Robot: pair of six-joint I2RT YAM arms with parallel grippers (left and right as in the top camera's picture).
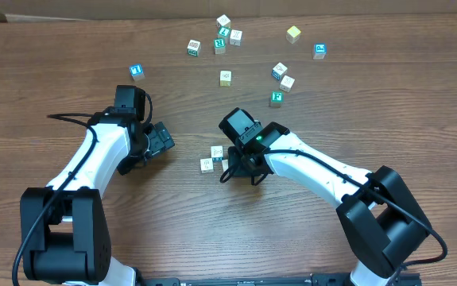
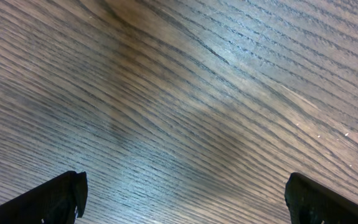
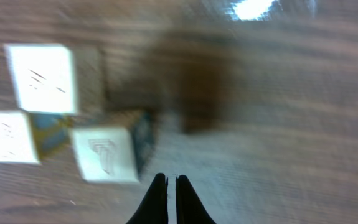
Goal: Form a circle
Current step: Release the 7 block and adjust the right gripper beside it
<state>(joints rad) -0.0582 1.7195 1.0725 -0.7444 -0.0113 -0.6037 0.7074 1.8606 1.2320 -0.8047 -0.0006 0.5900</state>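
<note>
Right tool (image 3: 171,182) clenched on nothing, tips just beside the cluster (image 3: 104,154): three cubes bunched together mid-tabletop (image 1: 69,95). Left tool (image 2: 183,190) released, over bare wood. Loose cubes (image 1: 225,77) lie scattered at the far side.

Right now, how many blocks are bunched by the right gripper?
3 in the wrist view: the far block, the left block at the edge, the near block just left of the shut right gripper. Others may hide under the arm.
</note>
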